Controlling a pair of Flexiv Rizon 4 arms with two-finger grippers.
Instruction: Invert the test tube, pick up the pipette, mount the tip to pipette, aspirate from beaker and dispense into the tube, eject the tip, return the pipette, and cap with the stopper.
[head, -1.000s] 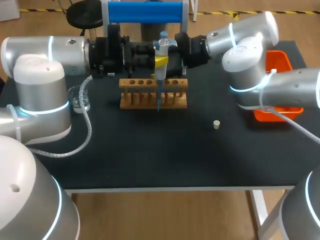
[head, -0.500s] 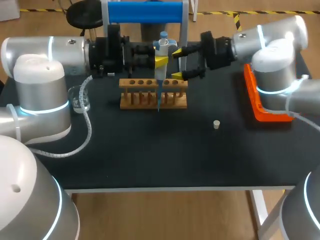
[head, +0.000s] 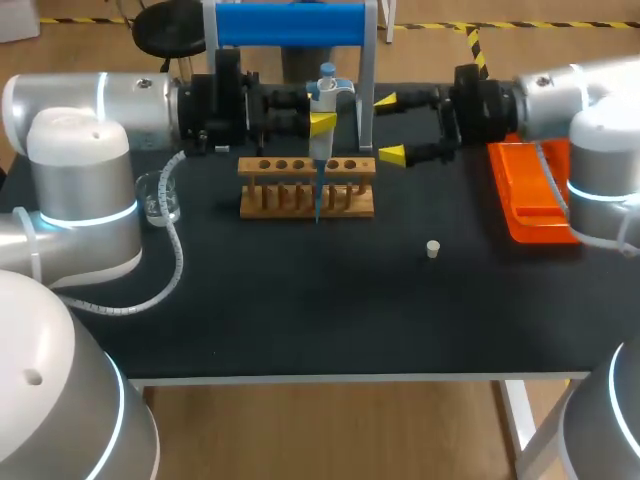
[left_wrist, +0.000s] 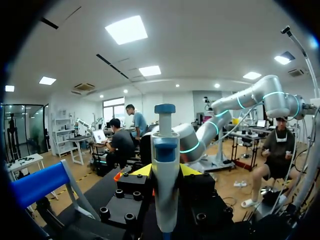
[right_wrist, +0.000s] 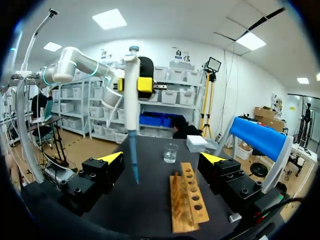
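My left gripper (head: 322, 122) is shut on the white pipette (head: 325, 100), which stands upright with its blue button on top. The pipette's blue tip (head: 318, 195) points down in the air in front of the wooden tube rack (head: 300, 190); I cannot make out a tube there. In the left wrist view the pipette (left_wrist: 165, 175) stands between the yellow fingers of the left gripper (left_wrist: 165, 171). My right gripper (head: 390, 128) hangs open to the right of the pipette, apart from it. From the right gripper (right_wrist: 161, 159) I see the pipette (right_wrist: 131, 85), the rack (right_wrist: 186, 197) and the beaker (right_wrist: 170, 153) ahead. The stopper (head: 433, 249) lies on the mat.
A glass beaker (head: 160, 197) stands left of the rack, under my left arm. An orange tray (head: 530, 200) sits at the table's right edge. A stand with a blue roller (head: 290, 25) rises behind the rack. Black mat lies bare in front of the rack.
My right arm has drawn back to the right, away from the pipette, with its gripper open, uncovering the orange tray. The left arm and pipette have stayed in place.
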